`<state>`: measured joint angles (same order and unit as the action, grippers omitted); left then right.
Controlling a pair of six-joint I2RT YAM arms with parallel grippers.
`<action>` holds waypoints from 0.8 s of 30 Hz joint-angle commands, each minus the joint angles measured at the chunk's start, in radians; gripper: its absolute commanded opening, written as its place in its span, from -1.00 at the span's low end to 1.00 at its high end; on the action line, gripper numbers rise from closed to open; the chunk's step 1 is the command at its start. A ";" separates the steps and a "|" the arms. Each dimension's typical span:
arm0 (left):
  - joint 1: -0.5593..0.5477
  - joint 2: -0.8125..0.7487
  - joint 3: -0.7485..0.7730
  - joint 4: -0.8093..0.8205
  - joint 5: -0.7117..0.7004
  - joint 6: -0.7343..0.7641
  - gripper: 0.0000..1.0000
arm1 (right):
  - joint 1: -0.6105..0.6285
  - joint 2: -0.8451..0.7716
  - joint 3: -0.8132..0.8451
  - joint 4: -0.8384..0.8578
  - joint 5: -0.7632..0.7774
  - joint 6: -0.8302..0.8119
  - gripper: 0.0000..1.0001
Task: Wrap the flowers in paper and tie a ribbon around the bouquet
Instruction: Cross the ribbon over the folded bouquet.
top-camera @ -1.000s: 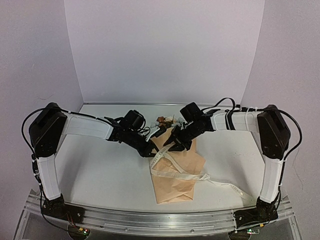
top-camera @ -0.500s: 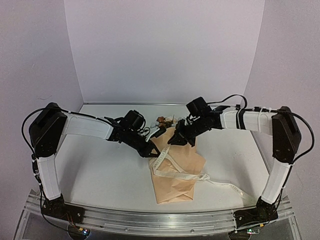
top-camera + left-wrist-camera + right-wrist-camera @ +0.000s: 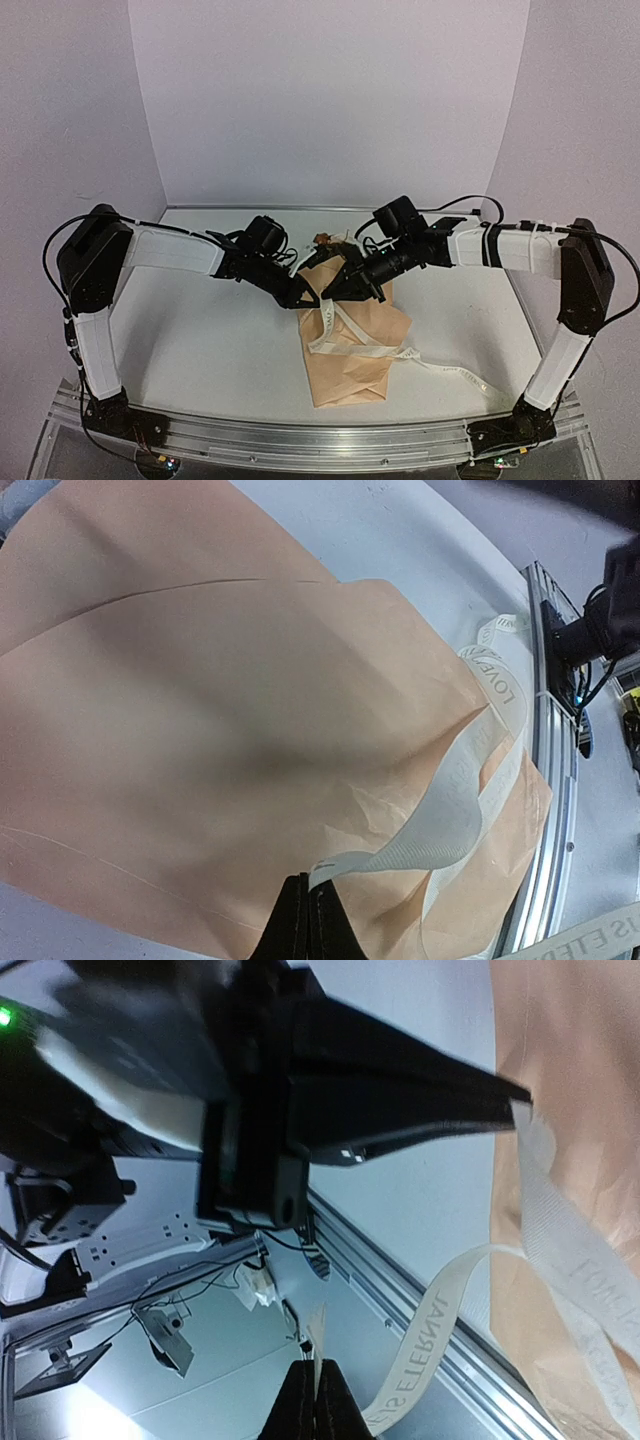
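Note:
The bouquet lies mid-table as a peach-tan paper [image 3: 352, 352] cone, with the flowers [image 3: 325, 240] peeking out at its far end. The cream lettered ribbon [image 3: 362, 350] loops loosely over the paper, and one tail trails to the right [image 3: 468, 378]. My left gripper [image 3: 302, 299] is shut on one ribbon end [image 3: 325, 865] just above the paper [image 3: 200, 680]. My right gripper [image 3: 330, 293] is close beside it, shut on another stretch of ribbon [image 3: 420, 1355] that stands edge-on between its fingers. The left gripper's fingers [image 3: 400, 1080] reach across the upper part of the right wrist view.
An aluminium rail [image 3: 320, 435] runs along the near table edge and carries both arm bases. Lilac walls close in the back and sides. White tabletop [image 3: 200, 340] lies to the left and right of the bouquet.
My right arm has stretched leftward and down to the ribbon by the left gripper, and its jaws have shut on it. The left gripper has barely moved, still pinching its ribbon end.

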<state>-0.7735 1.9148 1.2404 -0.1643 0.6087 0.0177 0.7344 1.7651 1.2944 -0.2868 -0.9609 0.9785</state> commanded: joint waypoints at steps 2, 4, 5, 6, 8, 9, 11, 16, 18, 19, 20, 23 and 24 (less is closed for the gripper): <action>0.007 0.001 0.062 0.025 0.014 -0.006 -1.00 | 0.040 0.033 -0.071 0.095 -0.055 0.032 -1.00; 0.007 -0.004 0.063 0.022 0.012 -0.004 -1.00 | 0.042 0.045 -0.084 0.092 -0.036 0.023 -1.00; 0.007 -0.008 0.063 0.022 0.011 -0.004 -1.00 | 0.042 0.053 -0.090 0.087 -0.020 0.017 -1.00; 0.007 -0.012 0.063 0.022 0.010 -0.005 -1.00 | 0.042 0.062 -0.094 0.077 -0.005 0.006 -1.00; 0.007 -0.020 0.059 0.022 0.007 -0.007 -1.00 | 0.042 0.073 -0.098 0.034 0.038 -0.026 -1.00; 0.007 -0.027 0.055 0.021 0.004 -0.007 -1.00 | 0.042 0.075 -0.095 -0.016 0.068 -0.060 -1.00; 0.007 -0.042 0.043 0.020 0.004 -0.008 -1.00 | 0.042 0.068 -0.085 -0.124 0.140 -0.132 -1.00; 0.007 -0.068 0.019 0.005 0.008 -0.003 -1.00 | 0.042 0.056 -0.046 -0.299 0.326 -0.254 -1.00; 0.007 -0.076 0.012 -0.001 0.015 -0.002 -1.00 | 0.043 0.066 -0.027 -0.317 0.382 -0.271 -1.00; 0.007 -0.080 0.007 -0.002 0.021 -0.002 -1.00 | 0.043 0.072 -0.016 -0.319 0.407 -0.276 -1.00; 0.007 -0.082 0.004 -0.005 0.028 -0.003 -1.00 | 0.044 0.076 -0.006 -0.319 0.426 -0.281 -1.00; 0.006 -0.083 0.001 -0.019 0.050 -0.006 -1.00 | 0.053 0.082 0.025 -0.326 0.502 -0.303 -1.00; 0.005 -0.084 0.000 -0.024 0.060 -0.007 -1.00 | 0.057 0.084 0.036 -0.331 0.528 -0.310 -1.00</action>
<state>-0.7731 1.8840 1.2469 -0.1775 0.6190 0.0176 0.7801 1.8385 1.2582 -0.5726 -0.5903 0.7360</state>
